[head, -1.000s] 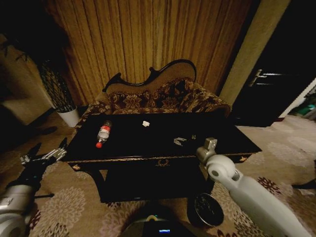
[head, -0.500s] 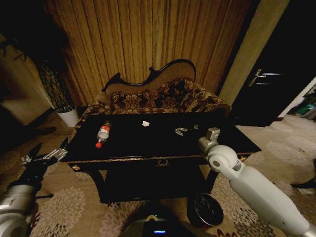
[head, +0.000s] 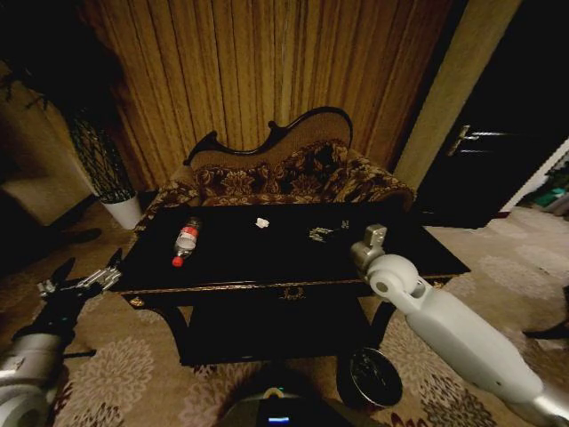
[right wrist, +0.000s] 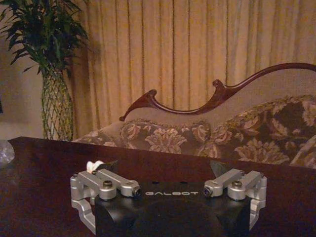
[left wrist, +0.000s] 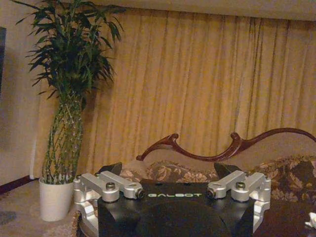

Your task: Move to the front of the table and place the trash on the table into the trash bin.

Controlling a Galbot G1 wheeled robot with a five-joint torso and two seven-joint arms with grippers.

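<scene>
The black table (head: 267, 258) with gold trim stands in front of me. On its left part lies the clear bottle (head: 186, 240) with a red cap, and a white crumpled scrap (head: 261, 222) rests near the far edge. My right gripper (head: 331, 229) hovers open over the table's right half, a short way right of the scrap. In the right wrist view the scrap (right wrist: 94, 166) lies just beyond one finger of the open right gripper (right wrist: 163, 169). My left gripper (head: 87, 267) hangs open off the table's left end. The dark round trash bin (head: 372, 378) stands on the carpet by the table's front right.
A carved patterned sofa (head: 284, 173) sits behind the table before tan curtains. A tall plant in a white pot (head: 124, 212) stands at the back left. A dark door (head: 498, 151) is at the right. Patterned carpet surrounds the table.
My right gripper has moved farther out over the table, toward the far edge and slightly left. The left arm, bottle and scrap have stayed put.
</scene>
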